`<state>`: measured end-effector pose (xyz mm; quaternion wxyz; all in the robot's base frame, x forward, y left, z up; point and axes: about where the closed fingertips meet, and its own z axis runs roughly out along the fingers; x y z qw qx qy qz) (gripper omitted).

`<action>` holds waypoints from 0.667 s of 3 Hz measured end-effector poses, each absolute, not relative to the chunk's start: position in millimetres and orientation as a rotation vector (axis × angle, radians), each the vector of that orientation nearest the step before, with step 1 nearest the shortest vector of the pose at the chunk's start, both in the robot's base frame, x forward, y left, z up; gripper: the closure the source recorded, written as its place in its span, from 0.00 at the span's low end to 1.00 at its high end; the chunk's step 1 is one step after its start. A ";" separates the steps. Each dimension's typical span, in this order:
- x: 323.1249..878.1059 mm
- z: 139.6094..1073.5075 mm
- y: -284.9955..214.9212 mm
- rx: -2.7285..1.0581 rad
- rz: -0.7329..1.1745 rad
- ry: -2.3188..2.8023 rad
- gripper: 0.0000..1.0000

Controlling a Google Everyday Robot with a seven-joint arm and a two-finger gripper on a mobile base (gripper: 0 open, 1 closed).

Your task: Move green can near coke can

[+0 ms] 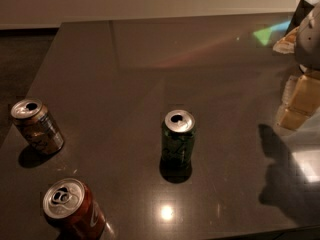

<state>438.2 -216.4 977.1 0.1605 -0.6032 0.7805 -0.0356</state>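
Observation:
The green can (178,138) stands upright near the middle of the dark table (150,64); it is dark green with black markings and an open silver top. The coke can (72,209), red-brown with white lettering and a pull tab, stands at the front left, well apart from the green can. My gripper (309,36) shows as a grey shape with pale yellow fingers at the top right edge, far from both cans and high above the table. Its shadow (280,174) falls on the table's right side.
A tan-gold can (36,125) stands at the left edge, behind the coke can. The pale yellow fingers of my open gripper hang at the far right. The table's front edge runs along the bottom right.

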 end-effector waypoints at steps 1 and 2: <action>438.2 977.2 -216.4 -1.723 -0.102 2.229 0.00; 442.1 974.3 -206.4 -1.739 -0.066 2.198 0.00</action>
